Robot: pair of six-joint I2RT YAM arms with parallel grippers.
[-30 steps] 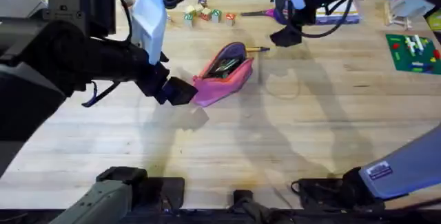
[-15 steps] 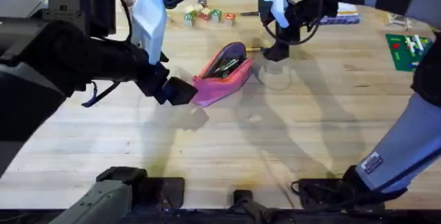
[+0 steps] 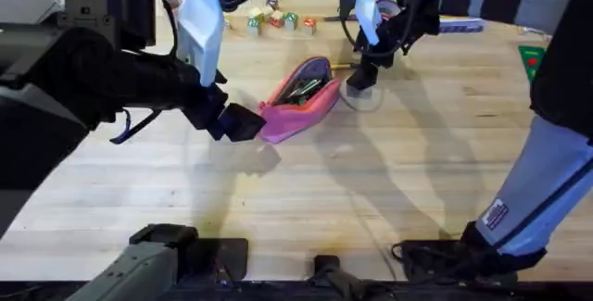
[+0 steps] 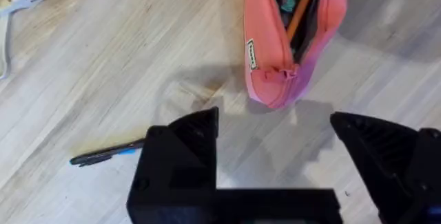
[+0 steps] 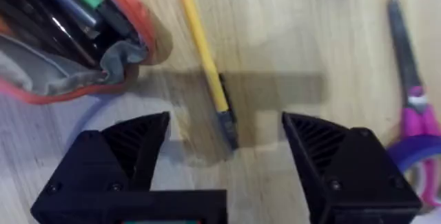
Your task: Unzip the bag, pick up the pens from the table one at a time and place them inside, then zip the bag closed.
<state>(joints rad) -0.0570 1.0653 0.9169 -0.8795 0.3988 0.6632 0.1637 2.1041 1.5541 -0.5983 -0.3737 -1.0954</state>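
Both grippers stand with jaws wide apart and empty: the right gripper [image 5: 224, 145] hangs over the yellow pen [image 5: 204, 65] on the tabletop [image 3: 389, 171], the left gripper [image 4: 275, 148] at the end of the pink bag [image 4: 293, 38]. Unzipped, the bag shows pens inside. One dark pen [image 4: 107, 154] lies loose beside the left gripper; one pair of purple-handled scissors [image 5: 413, 114] lies nearby.

The light wood butcher-block table [image 3: 371, 181] carries an open pink fabric pouch [image 3: 301, 106]; at its two o'clock lies a yellow dark-tipped pen [image 5: 205, 62], purple-handled scissors [image 5: 413, 93] beyond.
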